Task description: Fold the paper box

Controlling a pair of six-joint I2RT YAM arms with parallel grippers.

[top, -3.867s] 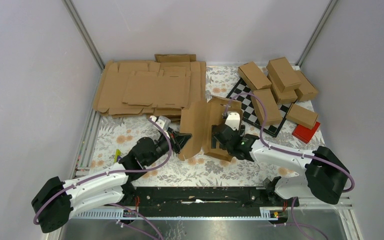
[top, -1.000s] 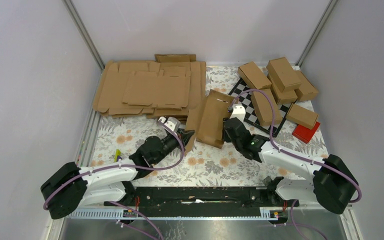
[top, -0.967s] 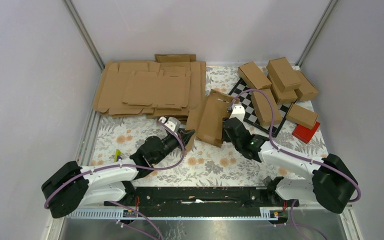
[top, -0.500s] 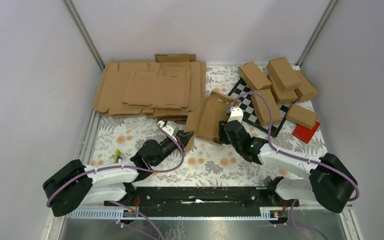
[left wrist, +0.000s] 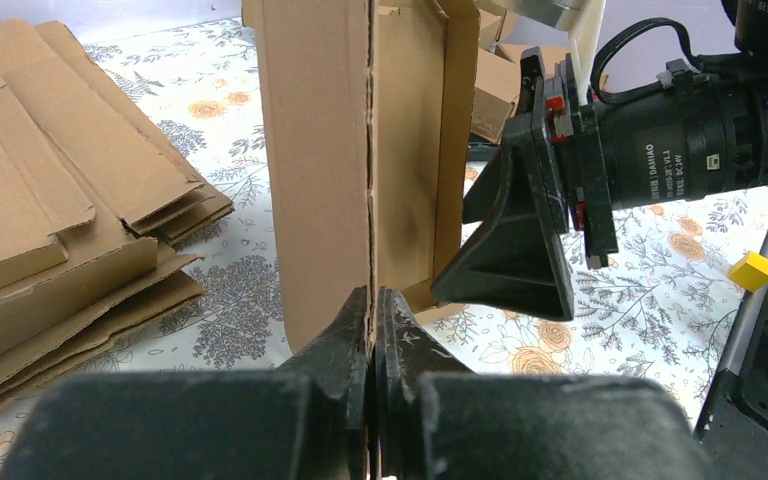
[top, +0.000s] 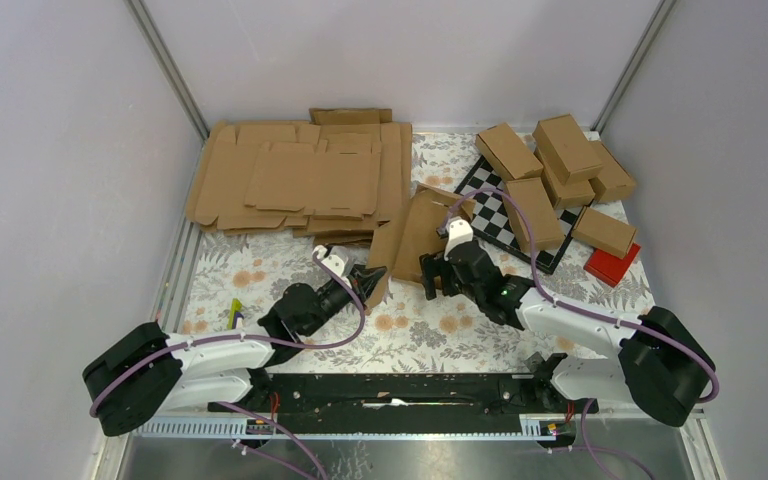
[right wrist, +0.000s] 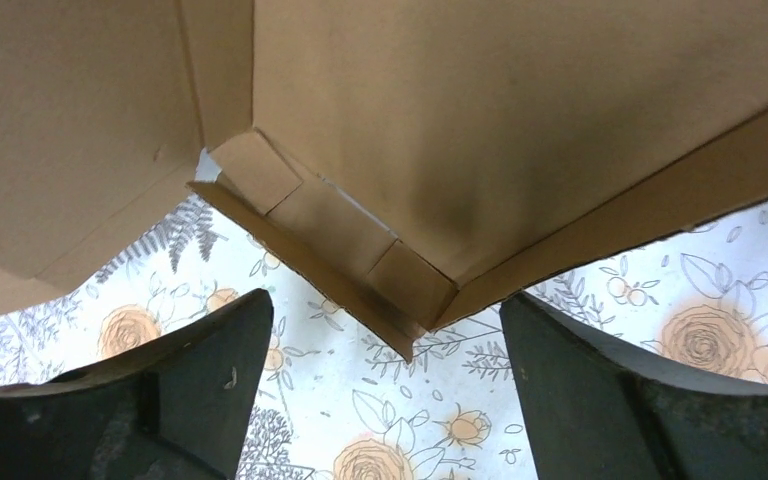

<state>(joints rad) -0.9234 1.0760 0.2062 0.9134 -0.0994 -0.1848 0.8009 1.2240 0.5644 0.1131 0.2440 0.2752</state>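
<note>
Pinching one edge of the paper box (top: 415, 235), the left pincer (left wrist: 372, 300) was closed tight, on the near side of the pile of flat blanks (top: 300, 180). The right pincer (right wrist: 382, 300) gaped wide, holding nothing. The paper box stood half upright on the table (top: 260, 270) just before that pile; I judged the walls raised, the flaps unclosed.

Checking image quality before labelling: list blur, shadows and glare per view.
Top external: sharp, evenly lit, faint shadows. Left wrist: left gripper soft up close, box sharp, dark shadow on its inner panel. Right wrist: right fingers slightly soft, shadow patch on the box; no glare.
</note>
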